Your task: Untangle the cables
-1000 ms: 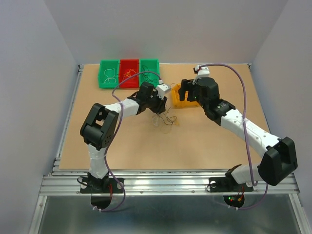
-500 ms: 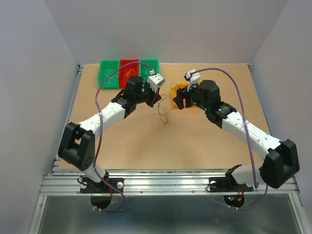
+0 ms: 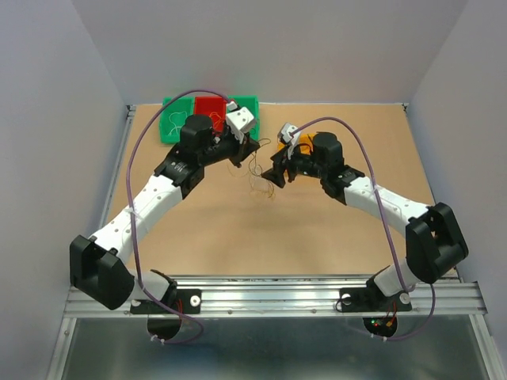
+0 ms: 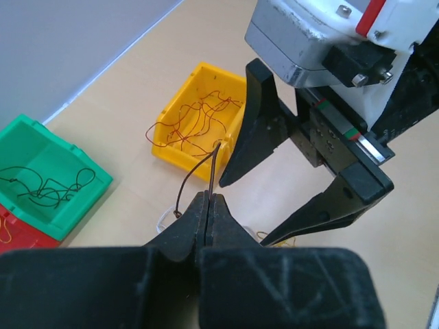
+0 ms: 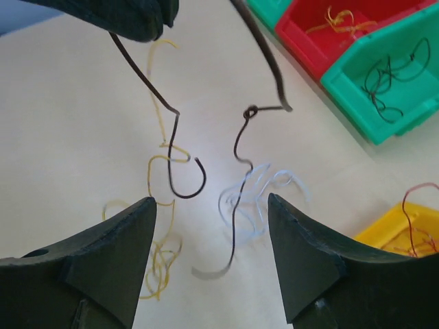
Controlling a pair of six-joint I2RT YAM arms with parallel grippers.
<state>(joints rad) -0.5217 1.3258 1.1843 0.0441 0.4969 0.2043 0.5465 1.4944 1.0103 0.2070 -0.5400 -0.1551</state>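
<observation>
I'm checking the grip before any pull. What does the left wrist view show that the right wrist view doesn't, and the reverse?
Only the left wrist view shows the left gripper with jaws shut on the dark wire, and the yellow bin whole. Only the right wrist view shows the small knot in that wire's hanging part. Both show the right gripper open and the green bin with dark wires.

The left arm (image 3: 154, 198) and right arm (image 3: 376, 198) are built of white links and black joints, and a purple cable (image 3: 198, 92) is run along each. The right gripper (image 4: 245, 211) is fitted with black tapered fingers (image 4: 257, 130) on a grey screwed block (image 4: 302, 34) with a red tab (image 4: 374, 10)
</observation>
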